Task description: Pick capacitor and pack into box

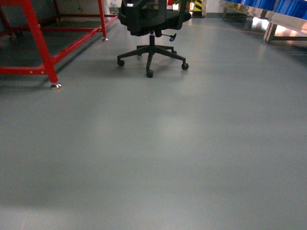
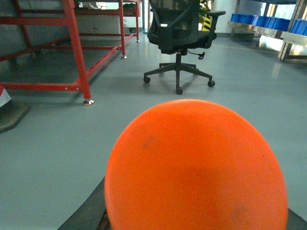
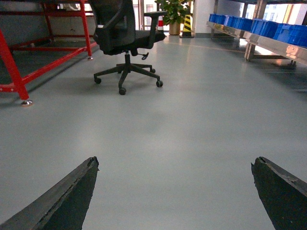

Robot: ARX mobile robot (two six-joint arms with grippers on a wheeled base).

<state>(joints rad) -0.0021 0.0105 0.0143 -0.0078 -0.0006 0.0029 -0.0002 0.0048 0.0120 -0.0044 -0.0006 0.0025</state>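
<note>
A large round orange capacitor [image 2: 196,167] fills the lower half of the left wrist view, held between the dark fingers [image 2: 88,215] of my left gripper [image 2: 194,213], which is shut on it. The fingertips themselves are hidden behind it. In the right wrist view my right gripper [image 3: 175,162] stands wide open above bare grey floor, with nothing between its fingers [image 3: 72,196]. The box is out of view in every frame. Neither gripper shows in the head view.
A black wheeled office chair [image 1: 151,28] stands ahead on the grey floor. A red metal frame [image 1: 38,43] with footed legs is at the left. A metal shelf with blue bins [image 3: 268,28] runs along the right. A potted plant [image 3: 173,12] stands far back.
</note>
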